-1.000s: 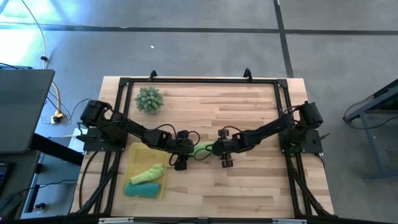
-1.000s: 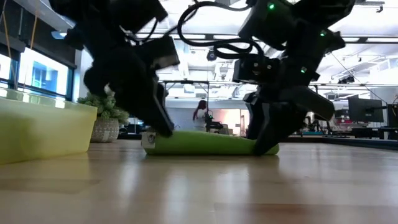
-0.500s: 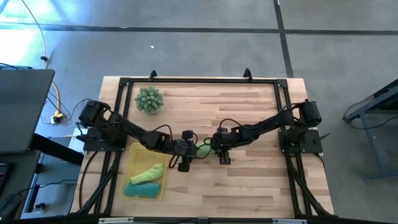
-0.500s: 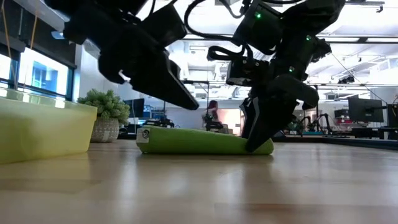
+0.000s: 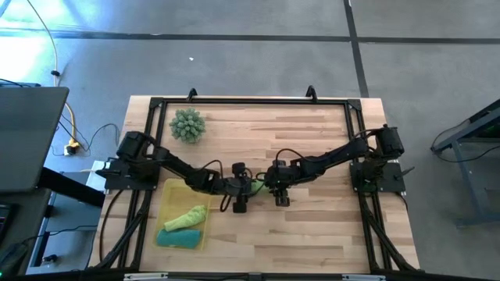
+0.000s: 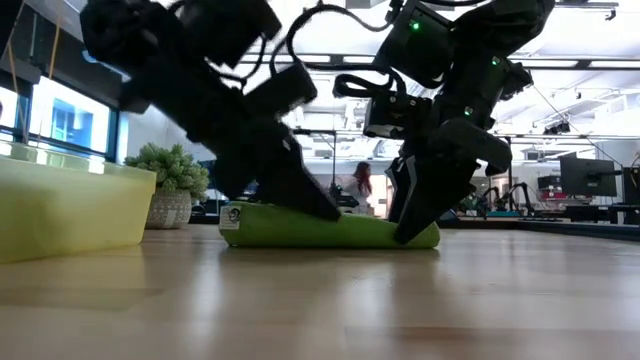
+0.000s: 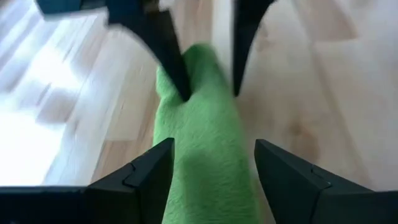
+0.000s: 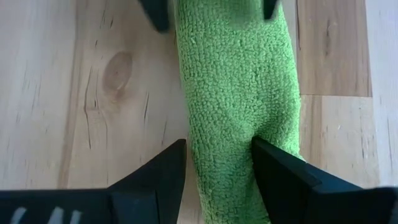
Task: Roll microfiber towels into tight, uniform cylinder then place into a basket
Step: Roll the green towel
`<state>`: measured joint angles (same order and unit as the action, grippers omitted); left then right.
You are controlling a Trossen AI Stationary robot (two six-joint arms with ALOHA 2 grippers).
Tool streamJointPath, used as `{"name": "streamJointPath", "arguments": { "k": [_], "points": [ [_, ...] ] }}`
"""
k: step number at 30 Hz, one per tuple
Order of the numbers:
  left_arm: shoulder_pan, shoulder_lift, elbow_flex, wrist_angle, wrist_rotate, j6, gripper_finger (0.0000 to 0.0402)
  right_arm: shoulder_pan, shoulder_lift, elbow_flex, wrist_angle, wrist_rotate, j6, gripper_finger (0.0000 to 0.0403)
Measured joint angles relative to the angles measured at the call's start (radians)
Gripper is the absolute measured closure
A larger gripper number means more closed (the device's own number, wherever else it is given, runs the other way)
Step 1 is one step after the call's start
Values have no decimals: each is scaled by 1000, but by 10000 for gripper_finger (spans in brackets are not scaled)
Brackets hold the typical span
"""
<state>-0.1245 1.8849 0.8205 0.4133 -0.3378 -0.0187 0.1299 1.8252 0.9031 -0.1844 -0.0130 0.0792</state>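
Observation:
A lime green towel (image 5: 255, 187), rolled into a cylinder, lies lengthwise left to right on the middle of the table, also seen in the low view (image 6: 330, 230). My right gripper (image 5: 273, 187) is shut on the roll's right end. My left gripper (image 7: 214, 149) stands open, tipped down over the roll's left part, one finger on either side of it. The yellow basket (image 5: 167, 204) sits near the table's left front. A rolled lime towel (image 5: 186, 216) and a teal towel (image 5: 180, 237) lie in it. My right gripper pinches the roll's right end (image 8: 217, 134) between its two fingers (image 8: 283, 177), which lie across the roll and slant down from the table's right. The cloth is dented in at the fingers, and the roll lies flat on the table. Whether my left gripper touches the roll I cannot tell.
A spiky pale-green potted plant sits at the far left of the table. A black frame (image 5: 250, 100) runs round the table's edge. Bare wood lies in front of the roll and to the right. In the low view a person stands in the room behind (image 6: 358, 190).
My left gripper lifted off the roll's left end, went a little toward the table's right, tipped further toward level and now stands open over the roll nearer its middle. The roll stays on the table.

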Motion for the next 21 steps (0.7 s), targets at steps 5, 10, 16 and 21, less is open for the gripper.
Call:
{"name": "streamJointPath", "arguments": {
  "k": [5,10,16,21],
  "points": [
    [17,43,4,0,-17,-33,183,0,0,0,0,-2,0,229],
    [39,79,48,-40,-10,-74,183,0,0,0,0,-2,0,229],
    [59,127,137,-191,56,-183,189,0,0,0,-1,-14,0,229],
    [44,140,157,-233,59,-195,236,0,-7,0,-8,-17,0,229]
  ]
}}
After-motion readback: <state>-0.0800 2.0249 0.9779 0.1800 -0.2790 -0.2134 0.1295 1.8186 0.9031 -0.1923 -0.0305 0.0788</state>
